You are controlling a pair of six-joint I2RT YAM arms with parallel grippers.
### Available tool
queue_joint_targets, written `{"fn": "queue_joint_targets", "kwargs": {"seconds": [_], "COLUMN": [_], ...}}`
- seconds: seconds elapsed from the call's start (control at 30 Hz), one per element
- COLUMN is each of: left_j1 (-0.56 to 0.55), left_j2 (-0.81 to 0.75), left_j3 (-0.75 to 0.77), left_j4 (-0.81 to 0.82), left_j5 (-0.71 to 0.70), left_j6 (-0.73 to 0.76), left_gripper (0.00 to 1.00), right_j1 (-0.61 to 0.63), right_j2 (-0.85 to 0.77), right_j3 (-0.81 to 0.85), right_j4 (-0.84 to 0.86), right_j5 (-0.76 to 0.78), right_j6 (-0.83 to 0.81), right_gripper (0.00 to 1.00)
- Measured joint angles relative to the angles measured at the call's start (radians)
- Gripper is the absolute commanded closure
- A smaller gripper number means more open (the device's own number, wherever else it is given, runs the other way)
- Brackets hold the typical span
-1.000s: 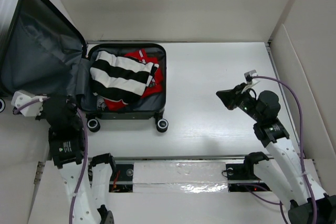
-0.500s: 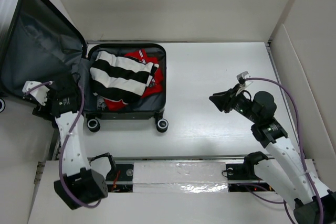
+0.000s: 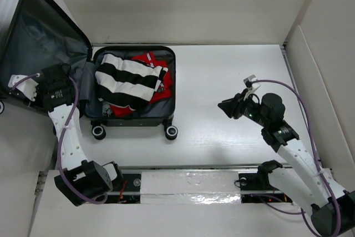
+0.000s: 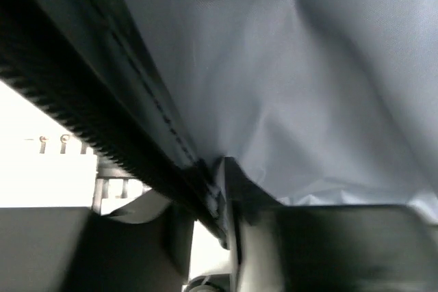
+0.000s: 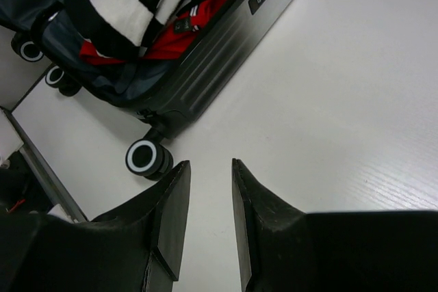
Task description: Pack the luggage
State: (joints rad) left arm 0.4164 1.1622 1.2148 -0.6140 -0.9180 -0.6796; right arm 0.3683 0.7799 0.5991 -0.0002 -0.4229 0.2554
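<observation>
The luggage [image 3: 138,119] lies open toward ten o'clock on the table [image 3: 233,70], its lid [image 3: 39,43] raised at nine o'clock of the base. A striped garment [image 3: 130,79] and a red one [image 3: 161,91] are heaped inside. Our left gripper [image 4: 209,211] pinches the lid's zipper rim, jaws closed on it. Our right gripper [image 5: 209,169] hovers at three o'clock, well apart from the case, jaws slightly parted and empty. We judge the shell stiff, light and glossy – slippery on its faces – so the rim is the sound hold, not the soft lining [image 4: 308,66].
</observation>
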Motion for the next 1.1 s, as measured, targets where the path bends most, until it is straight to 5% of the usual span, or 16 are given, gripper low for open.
{"fn": "queue_joint_targets", "kwargs": {"seconds": [0.07,0.27,0.53,0.83,0.97,1.1], "left_j1": [-0.005,-0.115,-0.545,-0.581,-0.586,-0.591], "left_j2": [-0.001,-0.074,-0.307,-0.397,-0.396,-0.372], "left_j3": [0.0,-0.022,-0.18,-0.317,-0.316,-0.289], "left_j4": [-0.005,0.049,0.154,0.256,0.303,0.318], "left_j5": [-0.003,-0.012,-0.163,0.123,0.254,0.357], "left_j6": [0.01,0.064,0.277,0.354,0.392,0.423], "left_gripper": [1.0,1.0,1.0,1.0,1.0,1.0], "right_j1": [0.0,0.0,0.05,0.196,0.192,0.101], "right_j2": [0.0,0.002,0.078,0.211,0.283,0.478], "right_j3": [0.0,0.0,0.008,0.085,0.095,0.191], "right_j4": [0.0,0.002,0.008,0.022,0.084,0.113], "right_j5": [0.002,0.013,0.039,0.16,0.261,0.273], "right_j6": [-0.002,-0.002,0.0,0.026,0.065,0.096], "right_gripper": [0.64,0.63,0.64,0.63,0.36,0.2]}}
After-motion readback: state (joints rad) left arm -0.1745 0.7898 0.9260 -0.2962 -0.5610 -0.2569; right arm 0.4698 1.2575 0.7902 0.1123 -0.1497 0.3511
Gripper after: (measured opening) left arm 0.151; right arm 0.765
